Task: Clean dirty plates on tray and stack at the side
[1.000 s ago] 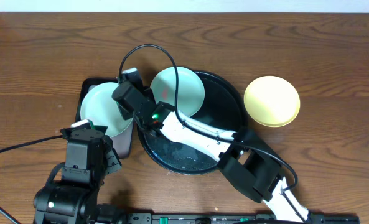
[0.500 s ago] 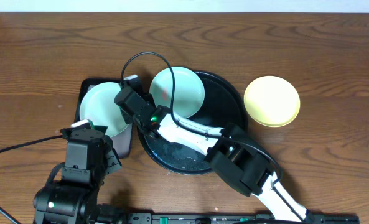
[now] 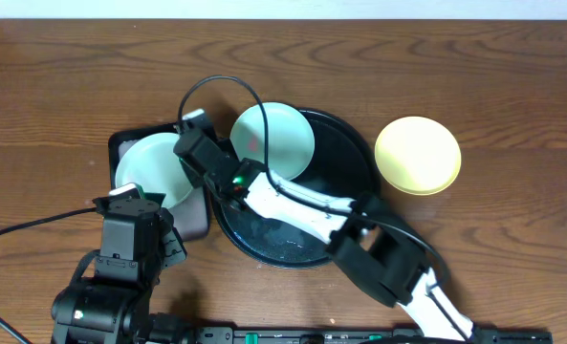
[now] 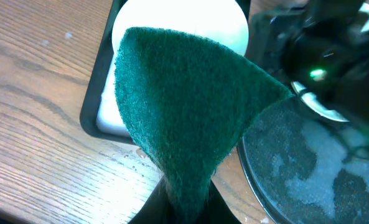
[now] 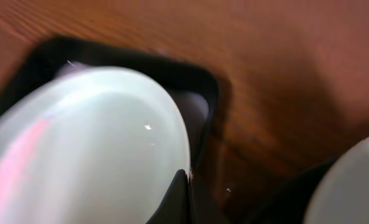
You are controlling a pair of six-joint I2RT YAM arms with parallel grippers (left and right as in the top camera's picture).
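Observation:
A mint-green plate point(image 3: 149, 172) point(image 5: 78, 143) lies in the small rectangular black tray point(image 3: 195, 222). My right gripper point(image 3: 195, 153) point(image 5: 185, 199) is shut on this plate's right rim. A second mint-green plate point(image 3: 272, 141) with a reddish smear rests on the back left of the round black tray point(image 3: 293, 244), which is wet. The pale yellow plate point(image 3: 417, 155) sits on the table to the right of the tray. My left gripper point(image 4: 185, 208) is shut on a green scouring pad point(image 4: 184, 106), held near the table's front left, short of the rectangular tray point(image 4: 100, 112).
The right arm point(image 3: 302, 205) stretches low across the round tray from the front right. A black cable point(image 3: 221, 81) loops above the right wrist. The left arm's wrist and gripper fill the front left. Bare wooden tabletop point(image 3: 73, 86) lies behind and to the left.
The right gripper has shut on the left plate's rim. That plate and the rectangular tray under it have shifted a little to the left and turned. The left arm stayed put.

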